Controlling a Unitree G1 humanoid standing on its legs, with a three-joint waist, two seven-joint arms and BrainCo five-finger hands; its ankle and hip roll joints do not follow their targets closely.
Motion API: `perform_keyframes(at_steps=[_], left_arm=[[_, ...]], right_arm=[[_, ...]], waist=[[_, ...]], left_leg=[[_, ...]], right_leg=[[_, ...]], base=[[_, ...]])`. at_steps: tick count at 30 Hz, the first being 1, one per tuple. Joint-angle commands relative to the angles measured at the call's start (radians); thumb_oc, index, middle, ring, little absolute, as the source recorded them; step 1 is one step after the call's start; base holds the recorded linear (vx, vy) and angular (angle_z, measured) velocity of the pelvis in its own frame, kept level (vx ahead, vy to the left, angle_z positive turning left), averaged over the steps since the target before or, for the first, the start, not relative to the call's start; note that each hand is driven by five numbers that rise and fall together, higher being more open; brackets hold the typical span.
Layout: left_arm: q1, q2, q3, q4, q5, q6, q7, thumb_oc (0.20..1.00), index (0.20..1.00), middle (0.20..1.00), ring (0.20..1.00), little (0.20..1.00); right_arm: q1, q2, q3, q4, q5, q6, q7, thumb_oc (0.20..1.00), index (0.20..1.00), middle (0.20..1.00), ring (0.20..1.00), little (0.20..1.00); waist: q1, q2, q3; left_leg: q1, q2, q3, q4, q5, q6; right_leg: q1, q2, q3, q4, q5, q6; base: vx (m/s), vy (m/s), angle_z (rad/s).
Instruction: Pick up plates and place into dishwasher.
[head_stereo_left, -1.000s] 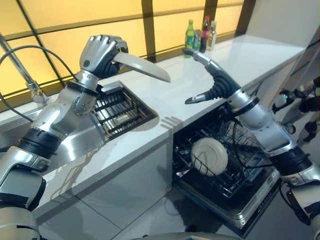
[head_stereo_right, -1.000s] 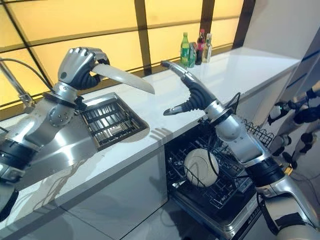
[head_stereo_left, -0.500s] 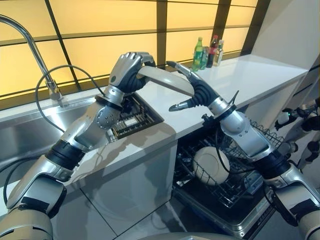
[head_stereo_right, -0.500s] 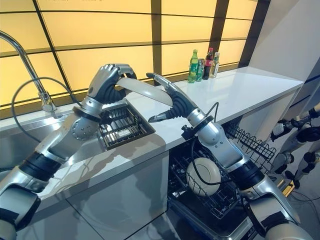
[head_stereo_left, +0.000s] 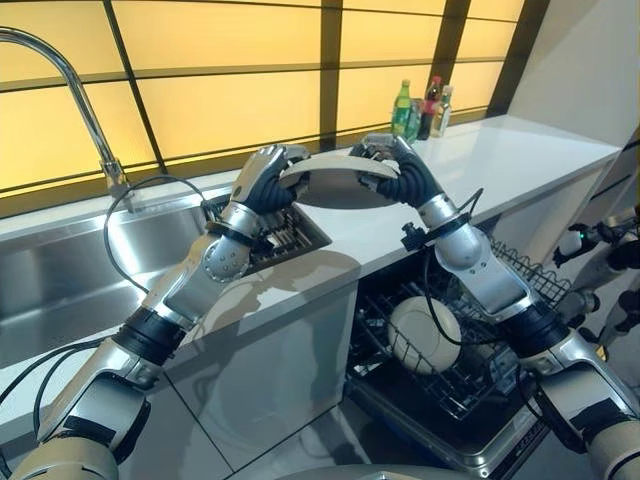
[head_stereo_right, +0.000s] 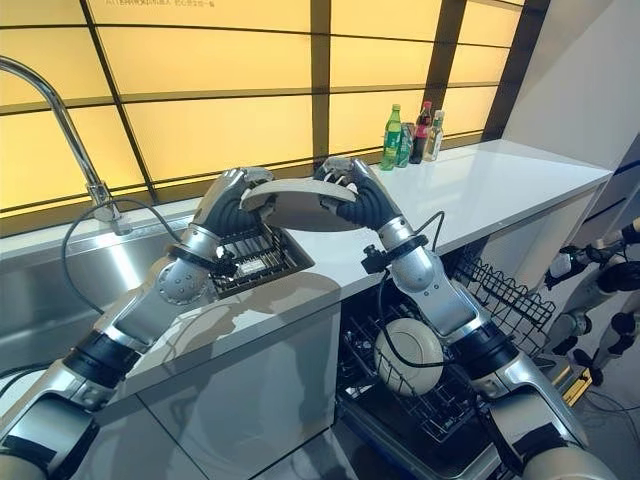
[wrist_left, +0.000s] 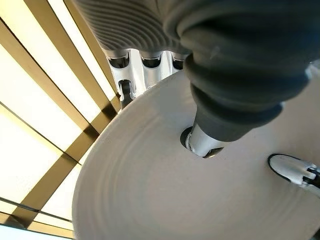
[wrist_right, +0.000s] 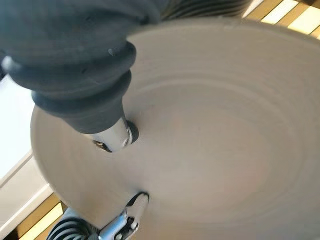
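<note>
Compared with a second ago, the right hand (head_stereo_left: 400, 175) has come across from the dishwasher side and now closes on the far edge of the plate (head_stereo_left: 335, 185), while the left hand (head_stereo_left: 268, 180) has brought the plate forward from over the sink side to the middle of the counter (head_stereo_left: 520, 165).

Now the plate hangs in the air above the counter edge, between both hands, tilted. In the left wrist view the left hand's fingers (wrist_left: 145, 62) curl over the plate rim and its thumb presses on the plate's face. In the right wrist view the right hand's thumb also lies on the plate, so both hands are clamped on the plate at opposite sides.

I judge this is a handover from left to right. The risk is in the timing: if the left hand lets go before the right grip is firm, the smooth plate can slip and fall on the counter or the floor. If both pull against each other, the plate may twist out of the fingers.

Below, the open dishwasher rack (head_stereo_left: 470, 350) already holds one round white dish (head_stereo_left: 422, 335), so a careless lowering could knock it.
</note>
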Motion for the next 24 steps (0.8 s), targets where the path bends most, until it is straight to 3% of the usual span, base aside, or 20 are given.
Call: perform_keyframes(at_steps=[1, 6, 7, 8, 14, 18, 24], left_arm=[[-0.024, 0.004, 0.011, -0.095, -0.013, -0.092, -0.012, 0.2, 0.2, 0.2, 0.2, 0.2], [-0.025, 0.028, 0.004, -0.108, -0.032, -0.112, -0.032, 0.2, 0.2, 0.2, 0.2, 0.2], [-0.026, 0.031, 0.002, -0.107, -0.042, -0.112, -0.042, 0.498, 0.498, 0.498, 0.498, 0.498], [-0.026, 0.035, 0.0, -0.108, -0.052, -0.111, -0.055, 1.0, 1.0, 1.0, 1.0, 1.0], [0.008, 0.058, 0.016, -0.14, -0.099, -0.136, -0.096, 1.0, 1.0, 1.0, 1.0, 1.0], [0.101, 0.089, 0.074, -0.183, -0.123, -0.157, -0.132, 1.0, 1.0, 1.0, 1.0, 1.0], [0.178, 0.126, 0.105, -0.207, -0.208, -0.154, -0.221, 1.0, 1.0, 1.0, 1.0, 1.0]], right_arm=[[-0.077, -0.037, -0.092, -0.008, -0.016, -0.036, -0.038, 0.2, 0.2, 0.2, 0.2, 0.2], [-0.052, -0.096, -0.103, 0.011, -0.069, -0.013, -0.039, 0.2, 0.2, 0.2, 0.2, 0.2], [-0.048, -0.108, -0.106, 0.014, -0.082, -0.01, -0.042, 0.2, 0.2, 0.2, 0.2, 0.2], [-0.042, -0.119, -0.11, 0.018, -0.101, -0.005, -0.048, 0.2, 0.2, 0.2, 0.2, 0.2], [0.029, -0.231, -0.181, 0.028, -0.207, 0.034, -0.078, 0.2, 0.2, 0.2, 0.2, 0.2], [0.132, -0.322, -0.308, 0.046, -0.232, 0.057, -0.116, 0.2, 0.2, 0.2, 0.2, 0.2], [0.183, -0.424, -0.393, 0.133, -0.261, 0.124, -0.162, 0.2, 0.2, 0.2, 0.2, 0.2]], waist=[[0.038, 0.016, 0.065], [0.02, 0.011, 0.072], [0.017, 0.01, 0.074], [0.014, 0.009, 0.076], [-0.017, 0.004, 0.087], [-0.036, -0.002, 0.1], [-0.036, -0.004, 0.122]], left_leg=[[0.015, -0.075, 0.032, 0.029, -0.161, 0.052], [0.019, -0.071, 0.057, 0.033, -0.168, 0.055], [0.02, -0.071, 0.061, 0.034, -0.169, 0.056], [0.021, -0.07, 0.065, 0.035, -0.17, 0.057], [0.026, -0.065, 0.095, 0.037, -0.179, 0.06], [0.022, -0.059, 0.114, 0.045, -0.186, 0.061], [0.01, -0.054, 0.128, 0.055, -0.195, 0.061]], right_leg=[[0.064, -0.003, 0.027, 0.014, -0.161, 0.083], [0.061, 0.001, 0.041, 0.014, -0.16, 0.082], [0.06, 0.003, 0.045, 0.015, -0.16, 0.081], [0.059, 0.004, 0.048, 0.015, -0.16, 0.081], [0.052, 0.013, 0.081, 0.016, -0.156, 0.084], [0.039, 0.02, 0.104, 0.019, -0.15, 0.088], [0.03, 0.027, 0.112, 0.017, -0.152, 0.091]], base=[[0.02, -0.034, -0.02], [0.01, -0.037, -0.03], [-0.01, -0.044, -0.1], [0.0, -0.045, -0.14], [0.01, -0.053, -0.15], [0.01, -0.072, -0.08], [0.02, -0.078, -0.19]])
